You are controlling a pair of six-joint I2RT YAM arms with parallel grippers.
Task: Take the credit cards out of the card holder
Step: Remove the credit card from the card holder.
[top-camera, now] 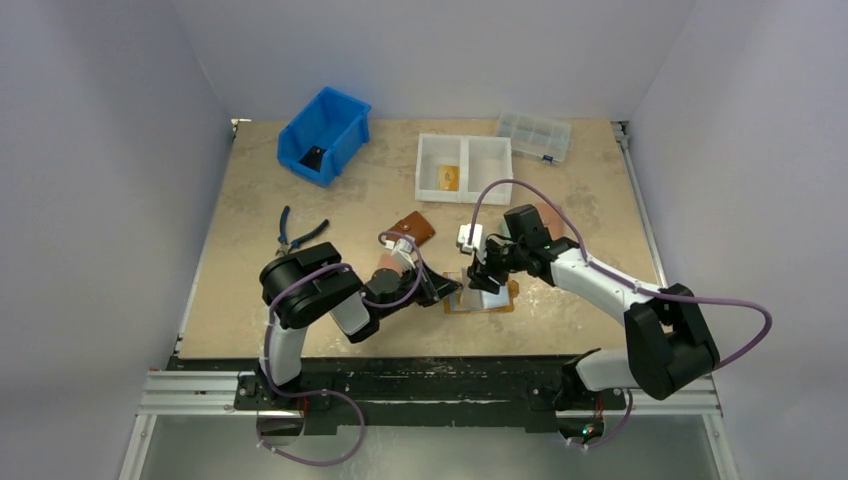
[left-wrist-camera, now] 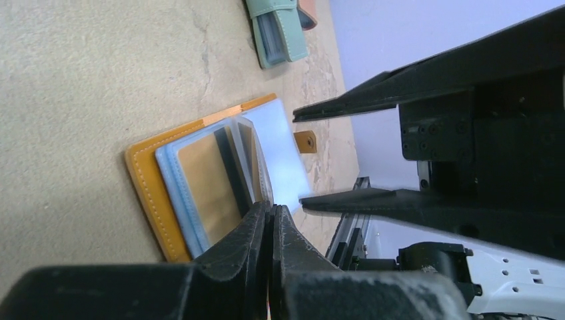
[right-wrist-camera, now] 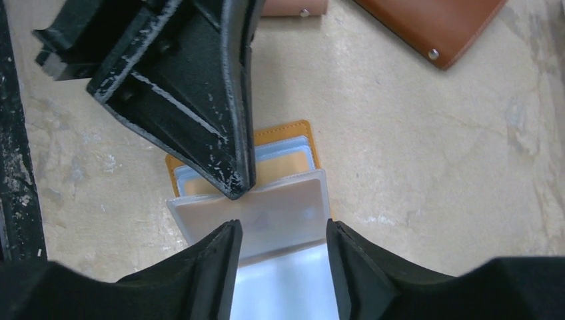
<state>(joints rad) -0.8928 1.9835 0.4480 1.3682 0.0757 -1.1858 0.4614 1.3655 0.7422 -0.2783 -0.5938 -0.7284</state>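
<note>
The mustard-orange card holder (top-camera: pixel 497 304) (left-wrist-camera: pixel 150 195) (right-wrist-camera: pixel 282 133) lies open on the table between both arms, its clear sleeves fanned. An orange-yellow credit card (left-wrist-camera: pixel 204 185) shows inside a bluish sleeve. A pale white-grey sleeve page (right-wrist-camera: pixel 269 215) lies on top. My left gripper (left-wrist-camera: pixel 272 211) (right-wrist-camera: pixel 234 189) is shut, its tip resting at the edge of the sleeves; whether it pinches one I cannot tell. My right gripper (right-wrist-camera: pixel 283 235) (top-camera: pixel 487 276) hangs open just above the pale sleeve, a finger on either side and nothing gripped.
A brown wallet (right-wrist-camera: pixel 434 25) (top-camera: pixel 413 229) and a pink wallet (right-wrist-camera: pixel 293 7) lie behind the holder, a teal wallet (left-wrist-camera: pixel 277 32) farther right. At the back stand a blue bin (top-camera: pixel 322 135), a white two-part tray (top-camera: pixel 487 166) and a clear box (top-camera: pixel 533 135). Pliers (top-camera: pixel 296 232) lie at the left.
</note>
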